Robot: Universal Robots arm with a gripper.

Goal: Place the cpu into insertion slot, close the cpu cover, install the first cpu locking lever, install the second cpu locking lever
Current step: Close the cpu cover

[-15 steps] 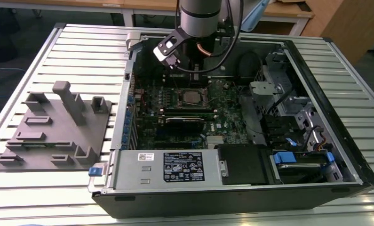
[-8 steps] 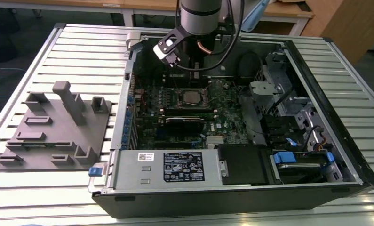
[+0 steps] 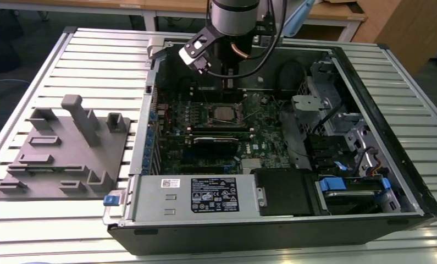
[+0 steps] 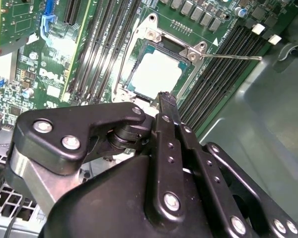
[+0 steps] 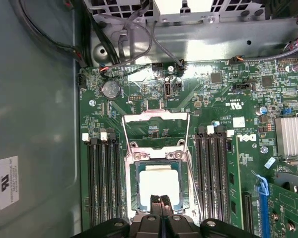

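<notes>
The cpu [image 5: 159, 182] [image 4: 156, 74] [image 3: 222, 113] lies flat in the insertion slot [image 5: 134, 188], its pale metal top showing inside the dark socket rim. The cpu cover [image 5: 156, 117] is swung up and open on the side of the socket away from my fingers. A thin locking lever [image 4: 233, 57] sticks out sideways from a socket corner. My gripper [image 5: 160, 199] [image 4: 166, 99] [image 3: 228, 80] hangs just above the chip's near edge. It is shut, fingers pressed together, with nothing between them.
Rows of black memory slots [image 5: 102, 178] flank the socket on both sides. A black expansion card [image 3: 216, 140] lies just in front of the socket, and the power supply [image 3: 203, 198] is nearer still. A grey parts fixture [image 3: 64, 148] sits outside the case, on the exterior view's left.
</notes>
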